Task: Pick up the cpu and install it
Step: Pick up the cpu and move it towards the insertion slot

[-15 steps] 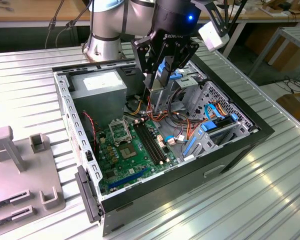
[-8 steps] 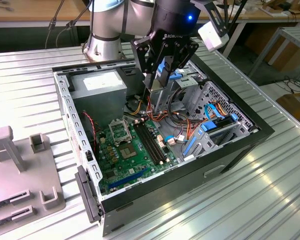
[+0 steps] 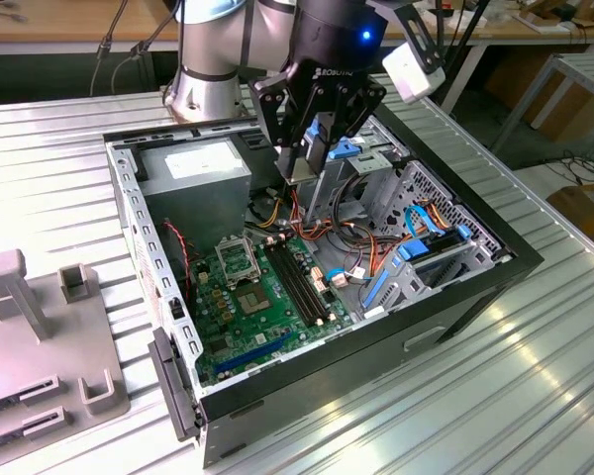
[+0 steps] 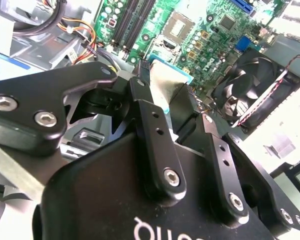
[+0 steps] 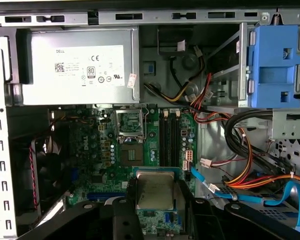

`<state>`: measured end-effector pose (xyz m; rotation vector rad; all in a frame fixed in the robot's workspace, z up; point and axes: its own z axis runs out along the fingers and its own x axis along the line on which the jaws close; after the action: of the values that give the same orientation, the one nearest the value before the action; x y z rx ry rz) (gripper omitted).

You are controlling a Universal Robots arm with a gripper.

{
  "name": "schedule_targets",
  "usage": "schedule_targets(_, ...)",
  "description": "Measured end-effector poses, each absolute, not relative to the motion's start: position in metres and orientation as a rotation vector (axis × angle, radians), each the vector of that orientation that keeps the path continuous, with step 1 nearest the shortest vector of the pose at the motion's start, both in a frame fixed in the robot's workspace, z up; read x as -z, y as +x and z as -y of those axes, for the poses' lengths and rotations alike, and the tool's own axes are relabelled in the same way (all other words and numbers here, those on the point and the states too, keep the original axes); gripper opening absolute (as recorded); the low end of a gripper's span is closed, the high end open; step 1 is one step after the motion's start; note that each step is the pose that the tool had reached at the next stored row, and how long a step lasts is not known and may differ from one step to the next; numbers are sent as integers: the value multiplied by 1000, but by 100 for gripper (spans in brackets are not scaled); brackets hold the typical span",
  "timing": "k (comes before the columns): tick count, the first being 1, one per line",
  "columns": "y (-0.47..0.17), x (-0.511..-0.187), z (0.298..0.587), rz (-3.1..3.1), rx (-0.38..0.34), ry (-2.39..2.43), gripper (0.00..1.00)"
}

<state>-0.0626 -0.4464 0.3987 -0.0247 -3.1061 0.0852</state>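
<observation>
cpu (image 5: 155,189) pinched flat by its edges between the gripper's (image 5: 155,196) black fingers (image 4: 155,125), dull metal top facing both wrist views, held high over the open computer case (image 3: 327,371). Well apart from the cpu socket (image 5: 131,154), which sits lower on the green motherboard (image 3: 277,327), toward the exterior view's left of the chip. Socket apparently uncovered and vacant; installation not yet done.

Between my claw (image 3: 302,173), gripping the cpu (image 5: 154,190), and the socket (image 3: 254,300) I see open air. In the exterior view, memory slots (image 3: 312,297) flank the socket at 3 o'clock, cables (image 3: 312,226) crowd 1 o'clock, and the power supply (image 3: 193,163) stands at 11.
</observation>
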Motion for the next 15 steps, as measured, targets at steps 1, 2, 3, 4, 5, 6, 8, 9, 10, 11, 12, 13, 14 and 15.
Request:
schedule_targets(1,-64,-399,447,3106,-85,-25,42)
schedule_targets(2,-65,-398,447,3106,-85,-25,42)
schedule_targets(3,-65,-398,447,3107,-85,-25,42)
schedule_targets(4,-66,-398,447,3106,-85,-25,42)
schedule_targets(5,-66,-398,447,3106,-85,-25,42)
schedule_targets(6,-66,-398,447,3106,-85,-25,42)
schedule_targets(8,-66,-398,447,3107,-85,-25,42)
schedule_targets(9,-66,-398,447,3106,-85,-25,42)
schedule_targets(10,-66,-398,447,3106,-85,-25,42)
schedule_targets(11,-66,-398,447,3106,-85,-25,42)
schedule_targets(12,-66,-398,447,3107,-85,-25,42)
schedule_targets(13,-66,-398,447,3107,-85,-25,42)
schedule_targets(14,-66,-398,447,3107,-85,-25,42)
schedule_targets(15,-66,-398,447,3107,-85,-25,42)
